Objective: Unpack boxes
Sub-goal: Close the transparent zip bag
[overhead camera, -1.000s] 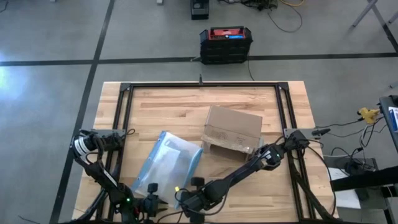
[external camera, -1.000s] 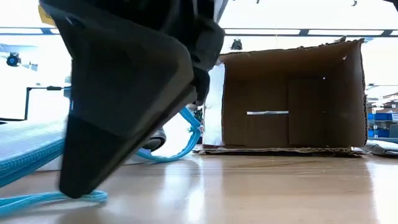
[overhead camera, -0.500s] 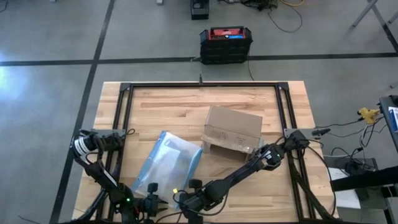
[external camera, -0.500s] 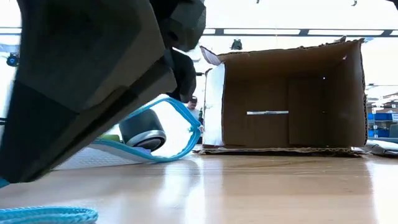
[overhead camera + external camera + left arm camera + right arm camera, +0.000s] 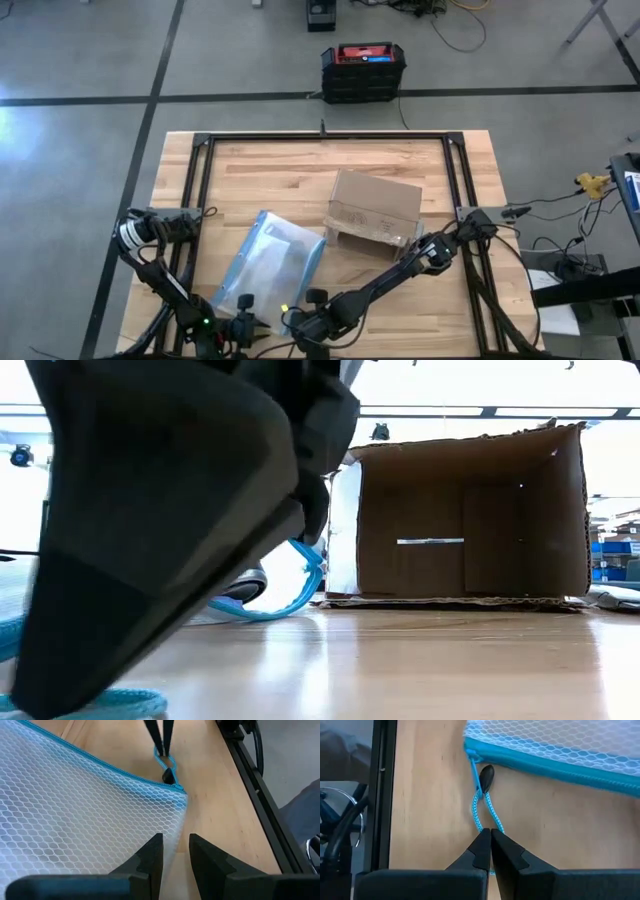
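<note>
A brown cardboard box (image 5: 372, 210) lies on its side right of centre, its open mouth (image 5: 470, 520) facing the near edge and a flap flat on the table. A clear mesh pouch with a blue edge (image 5: 270, 262) lies flat to its left. At the pouch's near end, my left gripper (image 5: 175, 862) has the pouch's side edge between its fingers. My right gripper (image 5: 488, 840) is shut on the blue zipper cord (image 5: 482, 812). In the low view a dark gripper (image 5: 150, 530) fills the left side and hides most of the pouch. My left gripper has the pouch's side edge (image 5: 176, 837), just below the zipper corner, between its two fingers. The fingers come in low and slanting from the near left. The pouch lies on the table. My right gripper pinches the blue cord loop (image 5: 489, 826) on the zipper pull between its two fingertips. The fingers slant down from the right, in line with the cord. In the left wrist view the cord (image 5: 164, 757) runs from the fingers to the black pull (image 5: 168, 776).
Black frame rails (image 5: 325, 138) run around the tabletop. A black-and-red case (image 5: 362, 68) stands on the floor beyond the far edge. Bare wood (image 5: 270, 175) lies at the far left of the table.
In the low view the dark gripper close to the camera has swung a little to the left and come partly back, briefly baring more of the pouch's blue edge. The box and the left gripper have kept still.
</note>
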Available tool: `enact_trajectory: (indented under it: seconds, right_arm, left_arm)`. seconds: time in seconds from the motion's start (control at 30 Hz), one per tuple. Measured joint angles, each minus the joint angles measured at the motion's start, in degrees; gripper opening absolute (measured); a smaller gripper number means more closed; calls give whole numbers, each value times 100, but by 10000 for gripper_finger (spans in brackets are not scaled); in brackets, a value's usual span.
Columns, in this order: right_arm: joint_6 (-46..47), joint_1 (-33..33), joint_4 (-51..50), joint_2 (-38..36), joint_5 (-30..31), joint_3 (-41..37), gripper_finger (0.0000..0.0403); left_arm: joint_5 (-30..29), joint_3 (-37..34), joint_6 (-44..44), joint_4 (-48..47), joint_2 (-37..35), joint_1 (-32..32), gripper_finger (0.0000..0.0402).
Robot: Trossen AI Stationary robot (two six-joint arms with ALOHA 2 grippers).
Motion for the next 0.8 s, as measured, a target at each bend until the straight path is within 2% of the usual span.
enact_trajectory:
  seconds: [0.27,0.47,0.6,0.8]
  right_arm:
    - [64,-8,-73,21,-30,-2,0]
    - [78,-13,-65,27,-43,-4,0]
    - [99,-13,-65,30,-46,-9,0]
    - [167,-11,-65,34,-45,-9,0]
  left_arm:
    - [-30,386,481,46,-129,9,80]
    - [-105,806,826,76,167,97,80]
    - [-181,872,718,82,459,286,80]
    - [122,883,447,188,712,420,80]
